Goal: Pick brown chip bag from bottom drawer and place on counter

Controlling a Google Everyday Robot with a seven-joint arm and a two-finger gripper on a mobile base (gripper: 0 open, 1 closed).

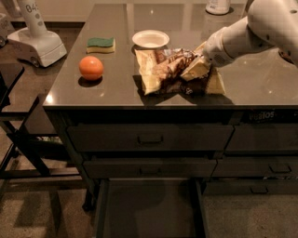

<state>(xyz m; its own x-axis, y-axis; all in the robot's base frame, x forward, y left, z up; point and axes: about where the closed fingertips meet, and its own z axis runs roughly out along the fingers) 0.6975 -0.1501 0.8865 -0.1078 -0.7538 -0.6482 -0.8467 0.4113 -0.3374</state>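
Brown chip bag [172, 74] rests mid-frame on the counter [260, 86]. My end effector [205, 62] meets its right end, and grips it. I'd release low, then rise straight.

1. Counter [260, 88] fills upper frame; drawers stacked under its front edge.
2. Bottom drawer [149, 209] lowest, pulled out twd camera, below the upper drawer [150, 137] & middle drawer [150, 168].
3. Chip bag [174, 74] lies on counter, approx centre, near front edge.
4. Gripper [205, 62] at bag's R end, over counter; arm comes in from R.
5. Bowl [150, 39] on counter just behind bag.
6. Sponge [100, 44] L of bowl.
7. Orange [91, 68] in front of sponge, L of bag, apart from it.
8. Container [218, 5] at counter's back, R of centre.
9. Stand [35, 39] off counter, far L.
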